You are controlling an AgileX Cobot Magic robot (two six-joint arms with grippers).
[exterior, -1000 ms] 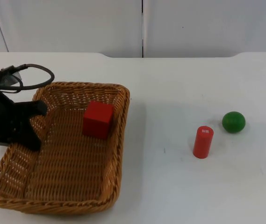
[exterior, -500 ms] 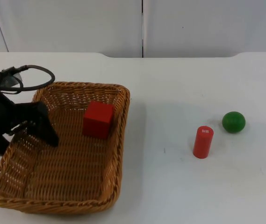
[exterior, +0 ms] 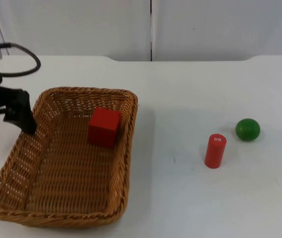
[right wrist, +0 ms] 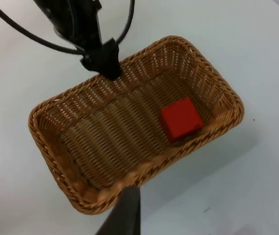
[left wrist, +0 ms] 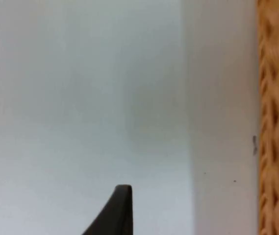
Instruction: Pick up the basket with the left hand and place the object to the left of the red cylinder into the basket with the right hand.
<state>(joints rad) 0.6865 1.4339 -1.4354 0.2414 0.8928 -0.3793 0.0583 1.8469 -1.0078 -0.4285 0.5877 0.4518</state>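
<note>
Left pincer (exterior: 24, 119) at basket (exterior: 69, 158) rim, 10 o'clock, grip state unclear; red cube (exterior: 103, 127) inside, sloppy retreat could snag wicker.

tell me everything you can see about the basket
The basket is a rectangular tray of light brown woven wicker with a thick braided rim and sloping sides. It sits flat on the white table, at its left side. A red cube rests inside, near the far right corner. The left gripper hangs at the far left rim; whether it touches the wicker is unclear.
</note>
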